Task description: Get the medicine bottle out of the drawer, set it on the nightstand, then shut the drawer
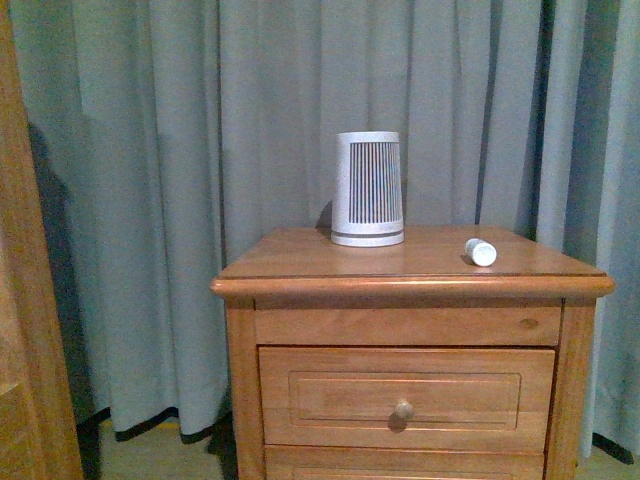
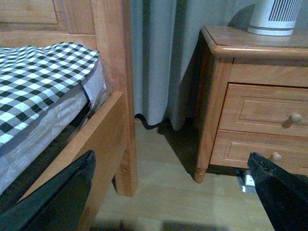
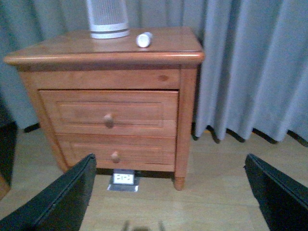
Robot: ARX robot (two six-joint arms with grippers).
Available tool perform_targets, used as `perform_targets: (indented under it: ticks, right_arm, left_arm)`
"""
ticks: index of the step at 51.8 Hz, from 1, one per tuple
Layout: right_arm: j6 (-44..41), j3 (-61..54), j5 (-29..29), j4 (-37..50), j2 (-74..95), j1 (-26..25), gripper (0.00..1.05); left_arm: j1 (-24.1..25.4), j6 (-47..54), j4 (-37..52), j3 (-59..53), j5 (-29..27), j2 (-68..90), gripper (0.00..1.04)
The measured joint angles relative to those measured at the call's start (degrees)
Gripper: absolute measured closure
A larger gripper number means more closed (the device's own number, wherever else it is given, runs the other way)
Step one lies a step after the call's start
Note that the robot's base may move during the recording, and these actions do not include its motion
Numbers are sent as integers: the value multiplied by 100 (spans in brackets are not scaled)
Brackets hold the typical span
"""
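Note:
The small white medicine bottle (image 1: pixel 481 252) (image 3: pixel 144 39) lies on its side on the right part of the nightstand (image 1: pixel 400 270) (image 3: pixel 159 48) (image 2: pixel 226 41) top. The upper drawer (image 1: pixel 405 398) (image 3: pixel 109 113) (image 2: pixel 269 113) is pushed in flush with the cabinet front, its round knob facing out. My left gripper (image 2: pixel 171 192) is open over the floor between the bed and the nightstand, holding nothing. My right gripper (image 3: pixel 168 192) is open low in front of the nightstand, well back from it and empty. Neither arm shows in the front view.
A tall white ribbed cone device (image 1: pixel 368 188) (image 3: pixel 107 18) stands at the back of the top. Grey curtains (image 1: pixel 200 150) hang behind. A wooden bed frame (image 2: pixel 113 96) with checked bedding (image 2: pixel 38 77) is to the left. A floor socket (image 3: pixel 124 179) sits under the nightstand, below the lower drawer (image 3: pixel 115 151).

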Motion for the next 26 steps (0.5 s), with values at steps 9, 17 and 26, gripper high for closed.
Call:
perform_targets:
  ticks: [9,17,26]
  right_arm:
    - [-105,-103,-496,31,-125,-356,47]
    - [-129,-203,-498,50,-188,-367,73]
    - [-149,-428,-501,79,-415,-374,102]
  left_arm:
    - [0,0,0,0,2,0,7]
    - [0,0,0,0,2,0,7]
    - [0,0,0,0,0,0,7]
